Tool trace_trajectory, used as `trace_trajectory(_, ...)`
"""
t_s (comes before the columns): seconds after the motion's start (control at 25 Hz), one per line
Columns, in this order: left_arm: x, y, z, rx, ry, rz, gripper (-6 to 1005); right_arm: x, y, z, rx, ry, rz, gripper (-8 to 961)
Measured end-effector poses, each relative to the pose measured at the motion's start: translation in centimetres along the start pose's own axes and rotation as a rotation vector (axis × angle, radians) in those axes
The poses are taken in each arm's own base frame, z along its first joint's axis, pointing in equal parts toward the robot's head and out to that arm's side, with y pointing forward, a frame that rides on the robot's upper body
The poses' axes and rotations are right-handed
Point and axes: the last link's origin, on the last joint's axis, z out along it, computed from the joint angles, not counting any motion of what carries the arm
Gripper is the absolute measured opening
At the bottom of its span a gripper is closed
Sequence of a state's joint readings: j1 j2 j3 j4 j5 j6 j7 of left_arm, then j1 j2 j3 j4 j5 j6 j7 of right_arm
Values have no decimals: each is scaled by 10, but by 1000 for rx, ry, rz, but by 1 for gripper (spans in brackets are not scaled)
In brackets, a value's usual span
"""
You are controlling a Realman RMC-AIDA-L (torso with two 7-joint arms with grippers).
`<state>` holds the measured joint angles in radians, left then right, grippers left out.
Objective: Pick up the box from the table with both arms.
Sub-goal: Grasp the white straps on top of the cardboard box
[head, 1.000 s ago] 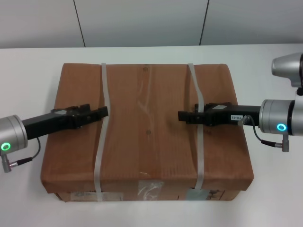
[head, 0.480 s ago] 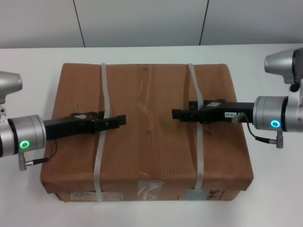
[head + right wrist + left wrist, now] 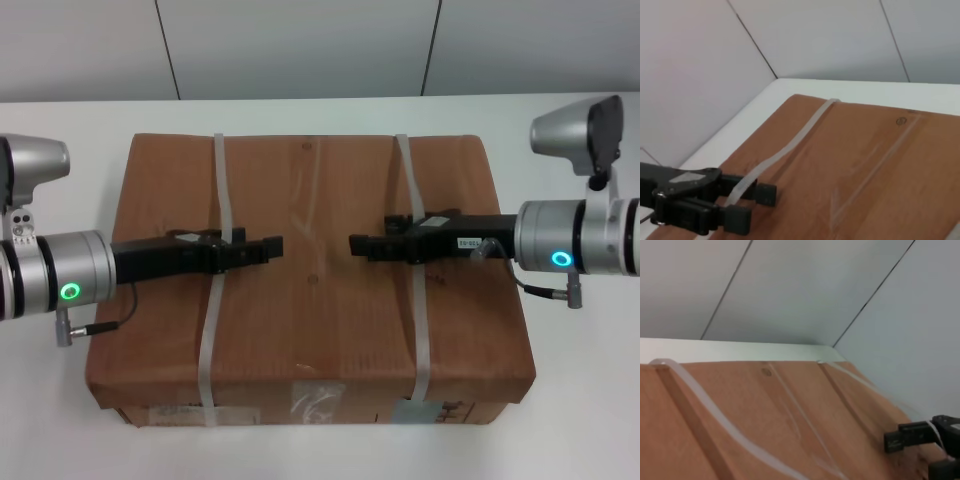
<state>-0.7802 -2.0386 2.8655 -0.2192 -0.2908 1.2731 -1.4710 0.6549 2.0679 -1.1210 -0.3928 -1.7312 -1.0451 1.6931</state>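
Squarely on the white table [image 3: 60, 130] sits the brown box [image 3: 310, 270], its two pale straps [image 3: 212, 300] running front to back. Over its top, the left gripper [image 3: 272, 246] reaches inward across one strap, the right gripper [image 3: 358, 244] across the other; both pincers are apart. Labels [image 3: 318, 402] on the box's front are unreadable.

Brown box [image 3: 310, 280], pale grey straps [image 3: 212, 330]
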Motion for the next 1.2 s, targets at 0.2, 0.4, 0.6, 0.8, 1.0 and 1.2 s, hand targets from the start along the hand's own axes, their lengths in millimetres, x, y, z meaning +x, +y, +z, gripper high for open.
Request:
trace_trajectory(0.2,3,3,7,-10,-43,26,765,-4,3,5,-4,8,-20,855)
trace_trajectory(0.4,2,3,8,-6,-45,19,609,-6,2,5,1,-1,-25,732)
trace_trajectory(0.6,0,1,5,4,-40,7,500,-5,0,3,11,-33,-30,533)
trace_trajectory(0.8,-1,0,4,7,-40,7,390,-4,0,2,10,-38,-35,402)
trace_trajectory(1.0,-1,0,5,6,-39,10,132,-4,1,2,4,-37,-37,291)
trace_trajectory(1.2,0,1,5,-2,-34,14,56,-4,1,2,5,-37,-39,132)
